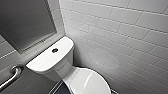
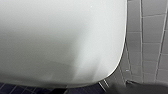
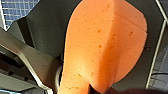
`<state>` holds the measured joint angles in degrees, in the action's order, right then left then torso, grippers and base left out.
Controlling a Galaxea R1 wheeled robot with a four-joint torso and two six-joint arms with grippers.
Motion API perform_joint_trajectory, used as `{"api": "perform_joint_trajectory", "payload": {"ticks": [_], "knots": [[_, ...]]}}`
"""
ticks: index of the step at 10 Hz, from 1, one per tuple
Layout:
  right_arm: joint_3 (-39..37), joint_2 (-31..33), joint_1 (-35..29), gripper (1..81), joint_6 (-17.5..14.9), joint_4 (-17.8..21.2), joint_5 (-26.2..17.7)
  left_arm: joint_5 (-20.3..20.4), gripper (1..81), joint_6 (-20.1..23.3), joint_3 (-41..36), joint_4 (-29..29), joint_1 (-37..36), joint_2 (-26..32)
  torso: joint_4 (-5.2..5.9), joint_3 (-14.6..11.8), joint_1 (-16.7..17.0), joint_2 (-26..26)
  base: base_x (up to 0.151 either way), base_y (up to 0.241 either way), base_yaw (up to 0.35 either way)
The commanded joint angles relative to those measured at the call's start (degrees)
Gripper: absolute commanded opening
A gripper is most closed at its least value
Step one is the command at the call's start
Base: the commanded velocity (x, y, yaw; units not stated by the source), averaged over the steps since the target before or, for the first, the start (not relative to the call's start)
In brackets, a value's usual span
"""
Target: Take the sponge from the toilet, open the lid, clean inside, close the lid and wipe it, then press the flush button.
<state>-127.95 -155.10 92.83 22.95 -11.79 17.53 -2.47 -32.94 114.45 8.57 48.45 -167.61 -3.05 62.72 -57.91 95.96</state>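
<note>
The white toilet [image 1: 51, 63] stands in a tiled corner, its cistern to the left and the bowl toward the lower edge of the head view. The dark round flush button [image 1: 54, 50] sits in the middle of the cistern top. The smooth white lid [image 1: 87, 82] lies down over the bowl. The left wrist view looks at this lid [image 2: 62, 37] from close by, and my open left gripper has nothing between its fingers. The orange sponge [image 3: 105, 45] looms large in the right wrist view, with my right gripper [image 3: 100, 90] shut on its near end.
A white tiled wall [image 1: 125, 37] runs close along the toilet's right side. A metal grab rail [image 1: 11, 77] is fixed to the wall at the left, under a grey panel [image 1: 25, 22]. Dark floor tiles [image 1: 58, 88] show beside the bowl.
</note>
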Motion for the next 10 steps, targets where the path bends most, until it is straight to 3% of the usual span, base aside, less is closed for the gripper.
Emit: {"api": "perform_joint_trajectory", "payload": {"ticks": [1,3,10], "knots": [[0.6,1.1,1.1,1.0,0.1,-0.8,-3.7,1.0,81.1,-1.7,-1.3,-0.5,-5.4,-0.8,0.0,0.0,0.0,0.0,0.0,0.0,0.0],[0.5,0.7,1.1,1.0,0.1,-1.0,-3.8,3.3,81.1,-3.4,-2.4,-0.5,-5.8,0.3,0.0,0.0,0.0,0.0,0.0,0.0,0.0],[0.8,0.6,0.3,1.0,0.0,-1.1,-3.9,4.2,81.1,-5.2,-5.2,-0.6,-6.7,0.9,0.0,0.0,0.0,0.0,0.0,0.0,0.0]]}}
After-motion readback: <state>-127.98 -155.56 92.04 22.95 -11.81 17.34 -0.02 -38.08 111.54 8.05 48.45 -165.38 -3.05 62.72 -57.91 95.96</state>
